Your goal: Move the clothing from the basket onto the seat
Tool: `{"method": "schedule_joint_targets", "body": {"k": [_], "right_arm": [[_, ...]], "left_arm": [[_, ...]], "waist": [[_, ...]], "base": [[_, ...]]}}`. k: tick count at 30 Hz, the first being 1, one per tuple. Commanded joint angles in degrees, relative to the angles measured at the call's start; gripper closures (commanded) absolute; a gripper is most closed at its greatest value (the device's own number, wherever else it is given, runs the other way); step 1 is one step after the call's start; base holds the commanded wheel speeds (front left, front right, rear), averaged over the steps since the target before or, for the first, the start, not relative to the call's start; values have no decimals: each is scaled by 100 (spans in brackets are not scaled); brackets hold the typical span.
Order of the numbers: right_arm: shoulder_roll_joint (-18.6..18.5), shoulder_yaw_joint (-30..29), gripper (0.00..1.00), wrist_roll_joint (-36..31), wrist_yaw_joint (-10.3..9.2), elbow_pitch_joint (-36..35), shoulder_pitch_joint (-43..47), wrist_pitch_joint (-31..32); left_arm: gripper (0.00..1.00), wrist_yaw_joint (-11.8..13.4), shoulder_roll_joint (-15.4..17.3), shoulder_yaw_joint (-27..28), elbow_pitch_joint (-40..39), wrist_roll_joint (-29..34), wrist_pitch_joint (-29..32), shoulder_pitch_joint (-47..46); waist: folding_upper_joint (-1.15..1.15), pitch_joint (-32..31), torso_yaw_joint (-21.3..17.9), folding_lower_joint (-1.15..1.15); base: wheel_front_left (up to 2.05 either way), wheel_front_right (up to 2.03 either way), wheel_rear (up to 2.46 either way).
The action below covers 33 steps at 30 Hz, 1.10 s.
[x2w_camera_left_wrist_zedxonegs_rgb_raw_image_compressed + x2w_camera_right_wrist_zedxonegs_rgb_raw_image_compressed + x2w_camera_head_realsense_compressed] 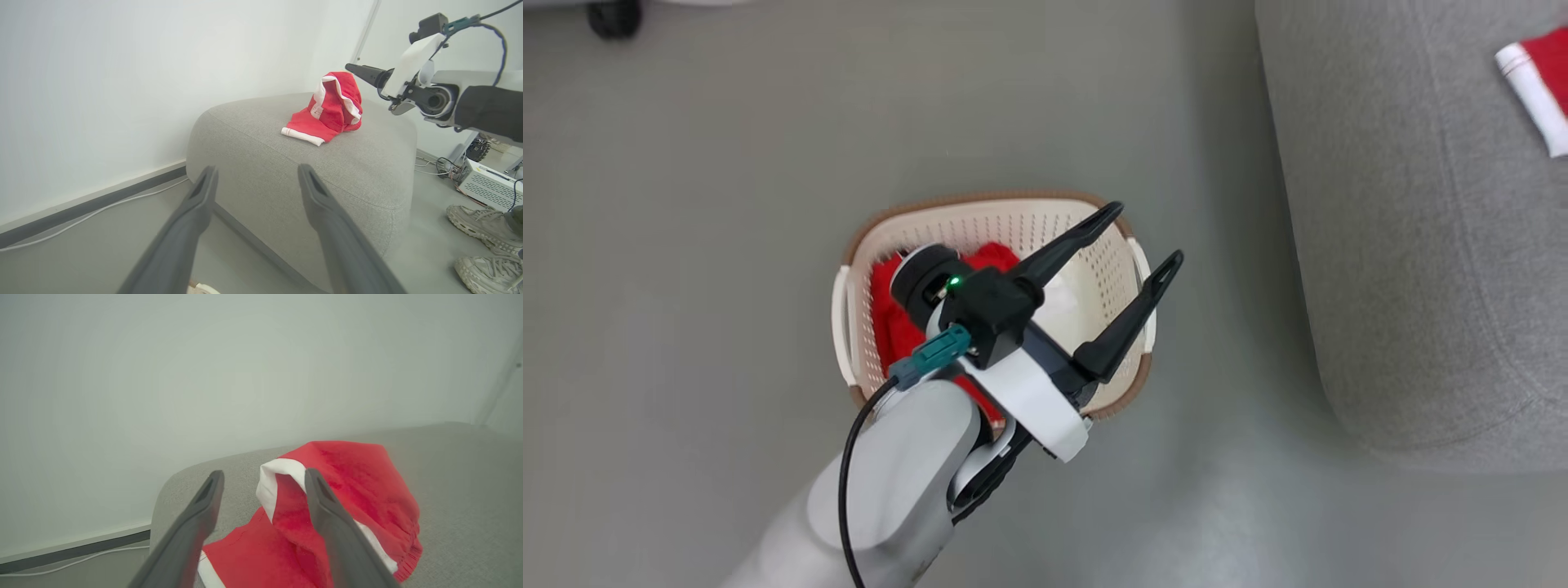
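The cream basket (980, 202) with a brown rim stands on the floor, with red clothing (890, 318) lying in its left part. My left gripper (1144, 236) hangs open over the basket's right side, fingers pointing toward the grey seat (1405, 245) and holding nothing. In the left wrist view the left gripper (256, 170) faces the seat (367, 163). A red garment with white bands (331, 110) sits there in a peaked heap. My right gripper (264, 474) stands open right over that garment (359, 486), with the white band between its fingers and no grip on it.
A person's two pale shoes (478, 222) stand on the floor to the right of the seat, beside a white box with cables (490, 185). A white wall with a dark baseboard and a cable (81, 216) runs behind. A black wheel (614, 16) shows at the far left.
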Motion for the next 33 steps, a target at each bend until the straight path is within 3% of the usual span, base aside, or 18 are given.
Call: {"method": "schedule_joint_targets", "body": {"k": [1,11,22,33], "right_arm": [[-78,209,0,142,17,-253,302,-33],[94,1023,0,905,17,-723,1143,-34],[260,1571,0,955,17,-1053,1828,-34],[461,2099,0,1067,17,-1532,2496,-34]], "left_arm": [[0,-40,31,276,-101,-3,-33,164],[0,-40,-14,985,-8,75,-33,996],[0,-40,-35,1729,111,255,-33,1640],[0,-40,-80,2834,271,802,-33,2205]], "waist": [[0,-439,122,0],[0,-1305,429,0],[0,-1917,733,0],[0,-2337,856,0]], "base": [[0,0,0],[0,0,0],[0,0,0],[0,0,0]]}}
